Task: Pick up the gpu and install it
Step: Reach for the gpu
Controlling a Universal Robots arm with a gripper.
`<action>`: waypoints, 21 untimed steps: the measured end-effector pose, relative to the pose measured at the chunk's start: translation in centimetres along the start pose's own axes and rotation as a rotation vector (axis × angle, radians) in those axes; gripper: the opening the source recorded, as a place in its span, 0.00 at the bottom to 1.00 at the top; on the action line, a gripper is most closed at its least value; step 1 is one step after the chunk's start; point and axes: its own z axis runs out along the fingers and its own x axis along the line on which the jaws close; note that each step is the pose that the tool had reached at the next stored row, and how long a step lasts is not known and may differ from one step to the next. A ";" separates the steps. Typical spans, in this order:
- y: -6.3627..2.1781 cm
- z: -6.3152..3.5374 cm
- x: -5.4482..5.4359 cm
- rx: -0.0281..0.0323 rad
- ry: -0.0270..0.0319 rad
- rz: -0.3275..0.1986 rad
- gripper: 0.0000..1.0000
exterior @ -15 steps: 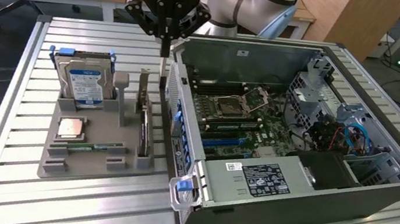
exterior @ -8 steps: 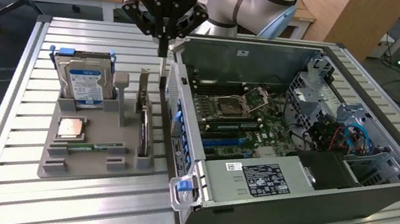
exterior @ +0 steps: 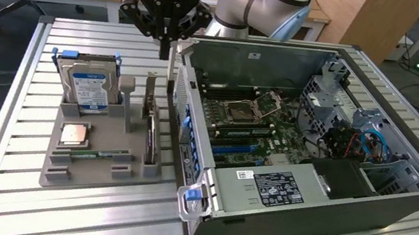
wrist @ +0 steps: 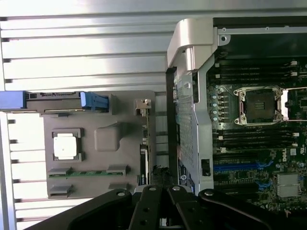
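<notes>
The gpu [exterior: 150, 137] stands on its long edge in a slot on the exterior view's right side of the grey holder [exterior: 62, 174], its silver bracket [exterior: 150, 90] at the far end. In the wrist view the gpu [wrist: 145, 148] appears edge-on beside the case wall. My gripper [exterior: 166, 55] hangs above the card's bracket end, between the holder and the open computer case [exterior: 396, 193], clear of the card. Its black fingers meet at a point with nothing between them. In the wrist view the gripper [wrist: 162, 191] sits just off the card's end.
The holder also carries a hard drive with a blue-white label [exterior: 88, 89], a CPU [exterior: 76, 134] and a RAM stick [exterior: 97, 155]. Inside the case lies the motherboard [exterior: 261, 128] with blue slots [exterior: 226, 149]. A slatted metal table [exterior: 80, 216] supports everything.
</notes>
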 end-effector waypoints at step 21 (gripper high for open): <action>-0.21 1.76 1.5 0.0037 0.0421 0.002 0.11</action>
